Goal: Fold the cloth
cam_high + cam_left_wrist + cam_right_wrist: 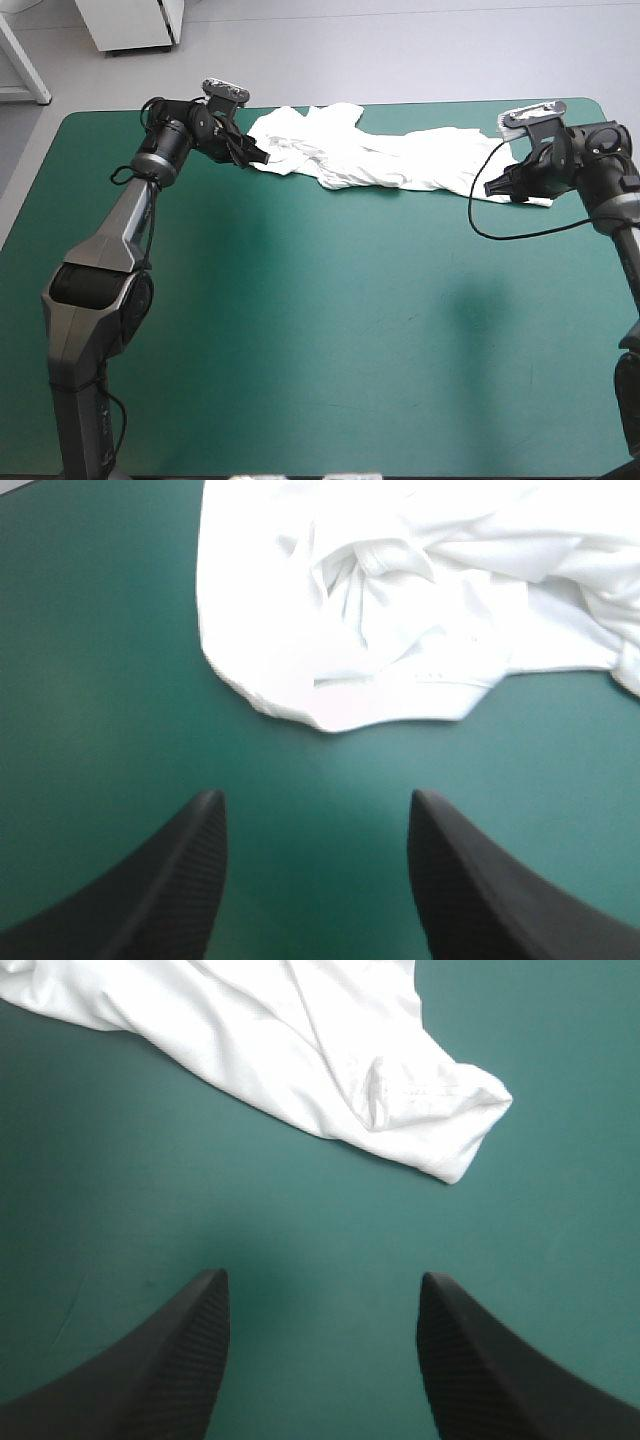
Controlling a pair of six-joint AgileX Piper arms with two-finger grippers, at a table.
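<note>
The white T-shirt (385, 155) lies crumpled in a long strip along the far side of the teal-green table. My left gripper (262, 156) hovers at the strip's left end, open, with a rumpled hem corner of the T-shirt (400, 610) just ahead of the fingers and bare cover between them. My right gripper (493, 187) is at the strip's right end, also open. In the right wrist view a folded corner of the T-shirt (330, 1050) lies ahead of the fingers, apart from them.
The teal-green table (330, 340) stretches wide and bare toward the near edge. The far edge runs just behind the T-shirt. A white cabinet (135, 22) stands on the floor beyond the table.
</note>
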